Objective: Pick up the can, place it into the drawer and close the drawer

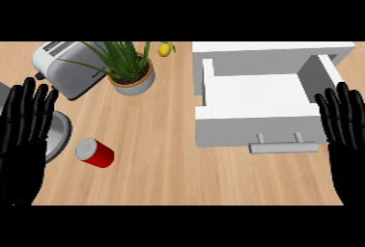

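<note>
Counter (185,183) of pale wood carried everything, and nothing of the task looked begun. Drawer (257,99), the biggest piece, stood pulled out at upper right, white, its inside bare, its front panel and bar handle (284,147) toward the robot; open like that, it was ready to take the can from above, and the handle gave a face to push on for closing. Left hand (25,130) rested at the left edge, fingers straight and up, holding nothing. Right hand (345,125) rested the same way at the right edge, just beside the drawer's right wall, also holding nothing. Toaster (68,67) sat at upper left, silver, tilted to the counter's lines. Plant (132,72) in a grey pot stood just right of it, its leaves spreading over the toaster's side. Grey plate (61,132) showed partly behind the left hand. Can (95,153), red with a silver top, stood upright at lower left, just right of the plate and near the left hand, well apart from the drawer. Lemon (165,48), smallest, sat at the far edge between plant and drawer. Judgement: the left hand was the nearer one for the pick; bare wood lay between can and drawer, so nothing blocked the carry, though the plate crowded the can's left side and the upright can might tip when touched.
</note>
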`<action>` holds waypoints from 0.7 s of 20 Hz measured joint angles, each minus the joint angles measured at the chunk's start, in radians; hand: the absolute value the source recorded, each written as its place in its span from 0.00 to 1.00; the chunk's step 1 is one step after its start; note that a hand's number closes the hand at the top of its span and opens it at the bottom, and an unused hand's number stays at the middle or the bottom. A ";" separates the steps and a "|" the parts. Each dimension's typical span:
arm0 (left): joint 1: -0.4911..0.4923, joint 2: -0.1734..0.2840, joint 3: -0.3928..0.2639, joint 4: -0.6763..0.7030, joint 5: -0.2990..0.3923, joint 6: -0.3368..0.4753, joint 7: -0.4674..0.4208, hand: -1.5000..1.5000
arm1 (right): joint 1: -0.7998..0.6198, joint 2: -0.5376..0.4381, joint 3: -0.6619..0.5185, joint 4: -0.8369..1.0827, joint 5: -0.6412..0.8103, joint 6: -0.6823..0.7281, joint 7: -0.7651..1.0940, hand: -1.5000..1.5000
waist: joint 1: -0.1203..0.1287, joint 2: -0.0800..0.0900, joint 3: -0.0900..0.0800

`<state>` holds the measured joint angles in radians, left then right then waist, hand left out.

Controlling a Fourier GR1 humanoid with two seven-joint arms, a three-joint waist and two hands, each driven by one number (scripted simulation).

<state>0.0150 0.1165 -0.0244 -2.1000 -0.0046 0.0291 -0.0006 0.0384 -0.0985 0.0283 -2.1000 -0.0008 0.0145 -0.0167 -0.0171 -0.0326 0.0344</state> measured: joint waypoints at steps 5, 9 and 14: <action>-0.005 0.026 -0.003 -0.024 0.076 -0.082 -0.022 0.00 | -0.003 0.006 -0.024 0.002 0.003 -0.010 -0.036 0.00 | 0.012 0.023 -0.024; 0.071 0.048 -0.021 0.011 0.092 -0.113 0.061 0.00 | 0.021 0.001 -0.050 0.021 0.001 -0.034 0.075 0.00 | 0.015 0.031 -0.031; 0.118 0.074 -0.009 -0.036 0.114 -0.118 0.210 0.00 | 0.036 -0.014 -0.079 0.012 -0.009 -0.045 0.201 0.00 | 0.018 0.031 -0.033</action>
<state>0.1333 0.1908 -0.0336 -2.1362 0.1090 -0.0889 0.2090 0.0747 -0.1124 -0.0504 -2.0884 -0.0096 -0.0307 0.1846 0.0010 -0.0012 0.0012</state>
